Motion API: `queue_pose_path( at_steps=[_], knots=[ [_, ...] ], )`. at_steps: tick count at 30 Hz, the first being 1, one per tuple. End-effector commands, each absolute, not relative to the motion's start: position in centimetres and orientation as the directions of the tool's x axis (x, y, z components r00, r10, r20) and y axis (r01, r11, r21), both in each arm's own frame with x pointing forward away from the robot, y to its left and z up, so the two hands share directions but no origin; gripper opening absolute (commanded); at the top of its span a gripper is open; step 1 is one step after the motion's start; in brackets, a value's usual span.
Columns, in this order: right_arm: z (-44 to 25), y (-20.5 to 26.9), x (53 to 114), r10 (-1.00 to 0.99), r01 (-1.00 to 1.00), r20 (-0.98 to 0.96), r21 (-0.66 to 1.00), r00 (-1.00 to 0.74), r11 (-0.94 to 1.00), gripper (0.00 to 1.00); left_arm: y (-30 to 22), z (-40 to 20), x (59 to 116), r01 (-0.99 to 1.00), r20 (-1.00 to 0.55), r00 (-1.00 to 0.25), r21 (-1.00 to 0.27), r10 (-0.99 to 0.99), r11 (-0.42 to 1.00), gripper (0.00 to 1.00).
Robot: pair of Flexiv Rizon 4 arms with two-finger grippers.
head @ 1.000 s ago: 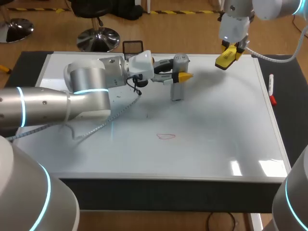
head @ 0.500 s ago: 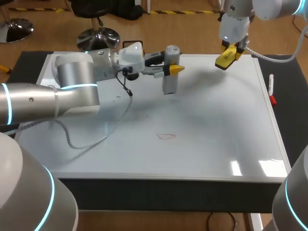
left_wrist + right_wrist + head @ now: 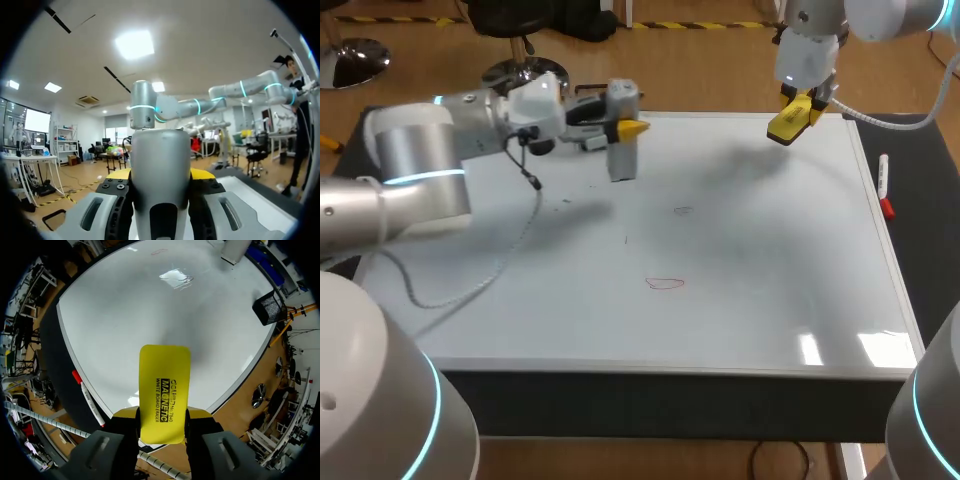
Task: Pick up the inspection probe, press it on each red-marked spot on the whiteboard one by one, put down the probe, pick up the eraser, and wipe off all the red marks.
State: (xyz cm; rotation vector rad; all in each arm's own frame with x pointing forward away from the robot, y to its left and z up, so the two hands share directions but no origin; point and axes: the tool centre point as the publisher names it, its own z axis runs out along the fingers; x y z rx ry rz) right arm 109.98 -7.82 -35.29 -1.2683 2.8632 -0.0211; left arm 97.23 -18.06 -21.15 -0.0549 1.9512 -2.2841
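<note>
My left gripper (image 3: 625, 128) is shut on the grey inspection probe (image 3: 623, 150), holding it above the back left of the whiteboard (image 3: 770, 260). In the left wrist view the probe (image 3: 161, 175) fills the gap between the yellow-tipped fingers (image 3: 202, 173). Above the board's back right edge, my right gripper (image 3: 790, 118) is shut on the yellow eraser (image 3: 787, 124). The right wrist view shows the eraser (image 3: 164, 385) sticking out ahead of the gripper (image 3: 163, 415). A red scribble (image 3: 665, 284) lies near the board's middle, and a faint mark (image 3: 682, 210) behind it.
A marker with a red cap (image 3: 885, 185) lies off the board's right edge, also beside the eraser in the right wrist view (image 3: 90, 399). A black wire holder (image 3: 270, 307) stands at the board's back edge, behind the left gripper.
My left arm has carried the probe leftward and toward the back, away from the faint mark. The right arm and the eraser have stayed still.
</note>
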Motion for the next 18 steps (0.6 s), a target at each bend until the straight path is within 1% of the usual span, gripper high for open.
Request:
queue_pose_path(
  at_steps=[1, 9, 18],
  knots=[
    [-35.2, -7.9, 110.1, -0.742, -0.742, 0.001, -0.017, -0.670, 0.670, 0.00, -13.7, -20.6, 97.0, 0.085, -0.066, -0.988, -0.987, -0.141, -0.138, 0.00],
    [-35.2, -7.9, 110.1, -0.742, -0.742, 0.001, -0.017, -0.670, 0.670, 0.00, -7.8, -20.8, 98.5, 0.088, -0.066, -0.988, -0.985, -0.141, -0.152, 0.00],
    [-35.2, -7.9, 110.1, -0.742, -0.742, 0.001, -0.017, -0.670, 0.670, 0.00, -3.5, -21.2, 99.7, 0.110, -0.090, -0.989, -0.978, -0.117, -0.177, 0.00]
  ],
)
